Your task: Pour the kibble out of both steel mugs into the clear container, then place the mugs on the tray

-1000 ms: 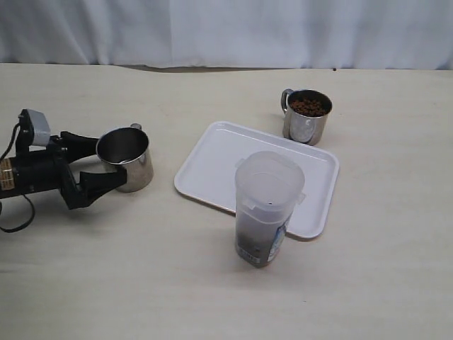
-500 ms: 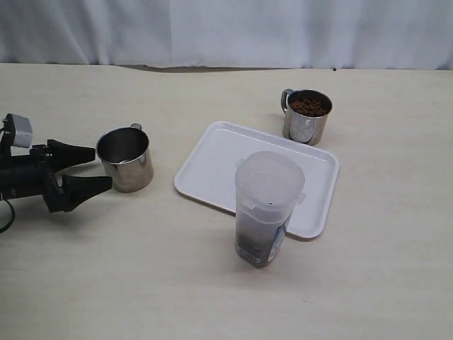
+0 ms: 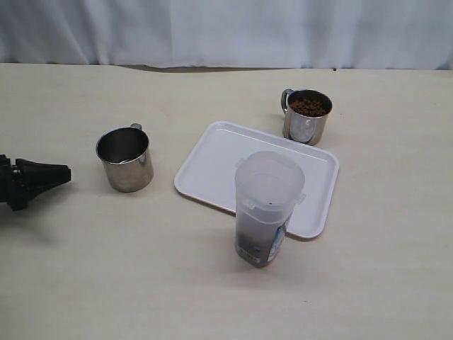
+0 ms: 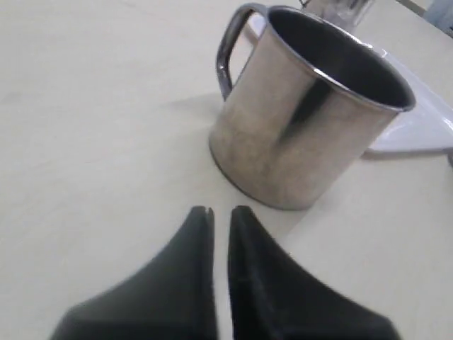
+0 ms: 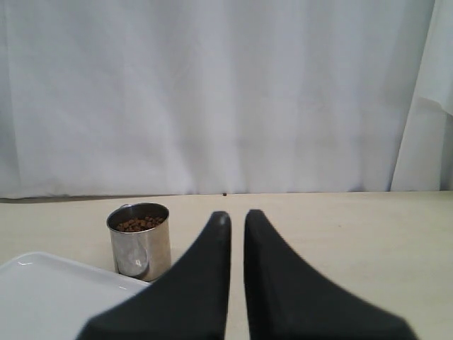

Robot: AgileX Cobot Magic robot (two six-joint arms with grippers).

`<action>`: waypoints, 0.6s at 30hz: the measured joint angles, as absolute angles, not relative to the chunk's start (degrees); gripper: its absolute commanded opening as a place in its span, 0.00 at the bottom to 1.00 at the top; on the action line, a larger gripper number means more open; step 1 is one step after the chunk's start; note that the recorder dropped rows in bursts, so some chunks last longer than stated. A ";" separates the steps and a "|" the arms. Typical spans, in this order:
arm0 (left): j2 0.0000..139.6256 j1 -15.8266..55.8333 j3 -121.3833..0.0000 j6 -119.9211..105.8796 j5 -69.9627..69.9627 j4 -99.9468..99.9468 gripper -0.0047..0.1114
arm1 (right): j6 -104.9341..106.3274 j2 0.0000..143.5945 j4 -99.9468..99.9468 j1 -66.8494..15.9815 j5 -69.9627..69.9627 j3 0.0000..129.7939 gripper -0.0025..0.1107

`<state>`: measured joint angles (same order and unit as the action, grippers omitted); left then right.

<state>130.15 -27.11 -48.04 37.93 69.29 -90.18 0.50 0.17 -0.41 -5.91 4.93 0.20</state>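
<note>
Roughly half the job looks done. In the exterior view the empty steel mug (image 3: 126, 159) stands on the table (image 3: 106, 269) at about 9 o'clock from the tray (image 3: 216, 159), well clear of its rim. The clear container (image 3: 267, 205), frosted plastic with a rounded-square mouth, stands at the tray's 6 o'clock edge with a dark layer low inside, probably poured kibble. The full steel mug (image 3: 306, 119), at 1 o'clock from the tray, holds brown kibble (image 3: 309, 106) to the brim. What is left, I judge, is the second pour and moving both mugs onto the tray. The left gripper (image 3: 65, 172) lies at 9 o'clock from the empty mug, apart from it, jaws pressed together on nothing.

In the left wrist view the black tapered left gripper (image 4: 221, 211) shows only a thin slit between its jaws. The empty steel mug (image 4: 311, 127) is near, polished, mirror-like, dark inside, with a loop handle. A glossy white corner of the tray (image 4: 417, 124) lies beyond.

In the right wrist view the right gripper (image 5: 236, 214) is clenched and empty. The full steel mug (image 5: 140, 248) sits beside the tray (image 5: 49, 283), before a white curtain (image 5: 212, 92).
</note>
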 measured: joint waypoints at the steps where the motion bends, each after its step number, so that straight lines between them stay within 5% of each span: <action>1: 130.15 -27.79 -48.04 39.10 69.29 -90.18 0.04 | 0.50 0.17 -0.41 -5.91 4.93 0.20 0.07; 11: 122.95 -31.80 -45.43 42.43 69.19 -81.75 0.04 | 0.50 0.17 -0.41 -5.91 4.93 0.20 0.07; 18: 109.90 -31.91 -30.34 30.86 69.56 -55.80 0.04 | 0.50 0.17 -0.41 -5.91 4.93 0.20 0.07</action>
